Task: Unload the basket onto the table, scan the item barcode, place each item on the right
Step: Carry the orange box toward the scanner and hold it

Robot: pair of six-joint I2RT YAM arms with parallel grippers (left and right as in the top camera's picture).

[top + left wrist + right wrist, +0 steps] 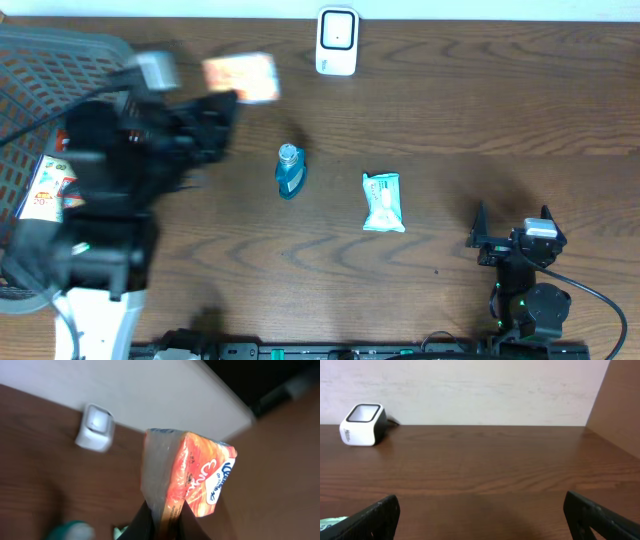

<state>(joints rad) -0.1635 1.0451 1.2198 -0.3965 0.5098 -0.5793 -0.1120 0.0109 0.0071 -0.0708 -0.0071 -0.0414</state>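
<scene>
Overhead first. Got the left gripper (222,98) pinched shut on an orange-and-white crinkly snack packet (241,77), lifted above the brown wooden table (450,110) and a bit blurry, just right of the grey plastic mesh basket (40,60). Can see the small white boxy barcode scanner (337,41) at the far edge, off to the packet's right. Also spotting a little blue plastic bottle (290,171) and a teal-and-white sealed pouch (384,202) lying mid-table, nothing touching them. Found the right gripper (512,222) near the front right corner, spread wide, holding nothing.

Left wrist next. Shows the packet nipped by its lower edge between the dark fingers, tilted, with the scanner beyond it to the left and well apart. Can't make out a barcode from here.

Right wrist last. Just shows wide-open jaws over bare wood, scanner far off at the left.

Reads like the carry-to-basket step: pick-up done, release not yet. Next up, probably: bring the packet over the grey mesh basket and open the left gripper to let it go inside.
</scene>
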